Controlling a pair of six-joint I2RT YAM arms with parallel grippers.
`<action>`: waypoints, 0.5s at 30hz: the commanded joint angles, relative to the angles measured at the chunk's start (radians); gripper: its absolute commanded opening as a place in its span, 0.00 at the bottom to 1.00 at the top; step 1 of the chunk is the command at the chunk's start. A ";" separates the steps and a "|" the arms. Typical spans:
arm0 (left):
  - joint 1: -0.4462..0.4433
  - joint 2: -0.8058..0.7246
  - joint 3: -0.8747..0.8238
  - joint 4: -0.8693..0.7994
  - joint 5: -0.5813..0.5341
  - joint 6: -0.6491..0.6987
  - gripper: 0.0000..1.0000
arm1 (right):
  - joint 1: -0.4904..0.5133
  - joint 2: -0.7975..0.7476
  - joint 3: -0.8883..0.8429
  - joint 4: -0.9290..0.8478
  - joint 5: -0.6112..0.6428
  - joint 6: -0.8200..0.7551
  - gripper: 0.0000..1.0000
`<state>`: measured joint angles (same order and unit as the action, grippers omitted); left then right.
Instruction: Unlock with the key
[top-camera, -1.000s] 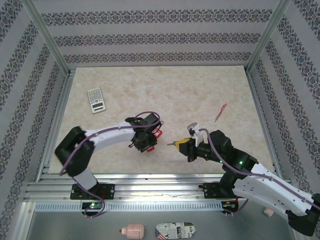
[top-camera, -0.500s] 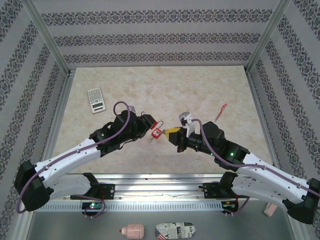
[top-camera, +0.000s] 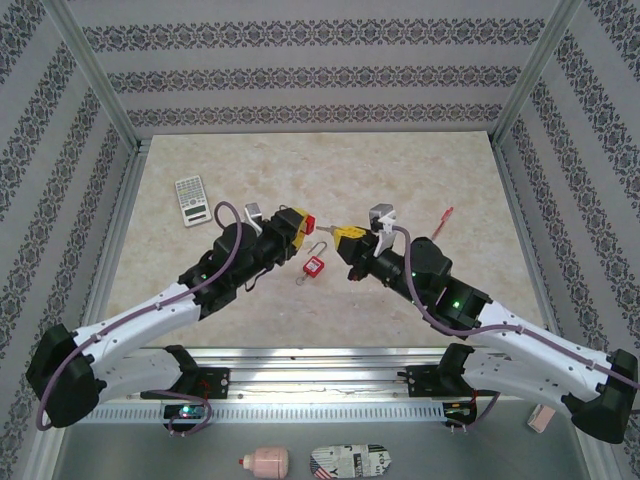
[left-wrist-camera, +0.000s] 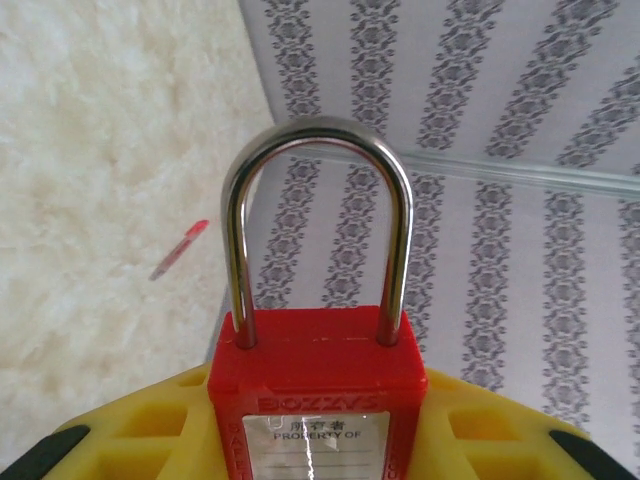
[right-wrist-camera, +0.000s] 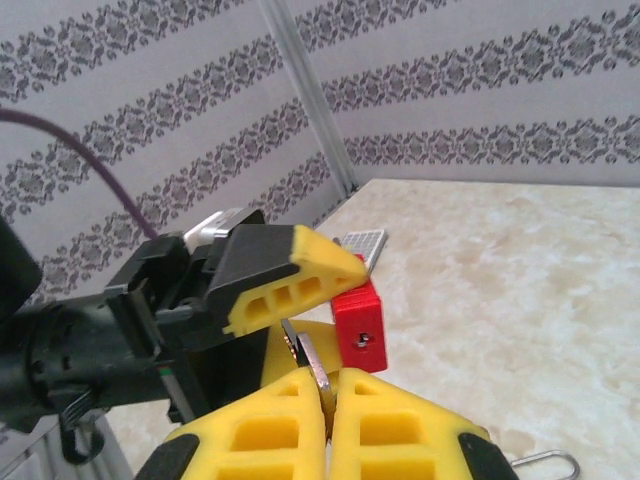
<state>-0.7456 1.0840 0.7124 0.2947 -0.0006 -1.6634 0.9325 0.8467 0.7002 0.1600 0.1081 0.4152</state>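
My left gripper (top-camera: 297, 223) is shut on a red padlock (top-camera: 309, 222) and holds it above the table's middle. In the left wrist view the padlock (left-wrist-camera: 316, 390) sits between the yellow fingers (left-wrist-camera: 150, 420), and both legs of its silver shackle (left-wrist-camera: 318, 135) are seated in the body. My right gripper (top-camera: 345, 238) faces it from the right, shut on a metal key (right-wrist-camera: 312, 368). In the right wrist view the lock's bottom (right-wrist-camera: 359, 325) and its keyhole (right-wrist-camera: 361, 338) face me. The key's tip lies just left of the keyhole, outside it.
A small red item with a wire ring (top-camera: 314, 266) lies on the table below the two grippers. A calculator (top-camera: 192, 199) lies at the back left and a red pen (top-camera: 441, 224) at the right. Patterned walls and metal posts enclose the table.
Both arms have reached forward from the near edge to the table's middle. The left gripper has lifted and turned the padlock towards the right gripper, which has come up close with the key.
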 joint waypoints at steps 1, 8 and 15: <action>0.005 -0.052 -0.021 0.127 -0.062 -0.049 0.00 | 0.009 0.031 -0.005 0.063 0.069 -0.024 0.00; 0.002 -0.042 -0.029 0.170 -0.073 -0.089 0.00 | 0.011 0.088 -0.006 0.133 0.063 -0.036 0.00; -0.012 -0.009 -0.024 0.181 -0.070 -0.124 0.00 | 0.014 0.106 -0.013 0.201 0.061 -0.049 0.00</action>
<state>-0.7467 1.0733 0.6849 0.4011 -0.0612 -1.7477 0.9340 0.9459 0.6975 0.2844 0.1501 0.3878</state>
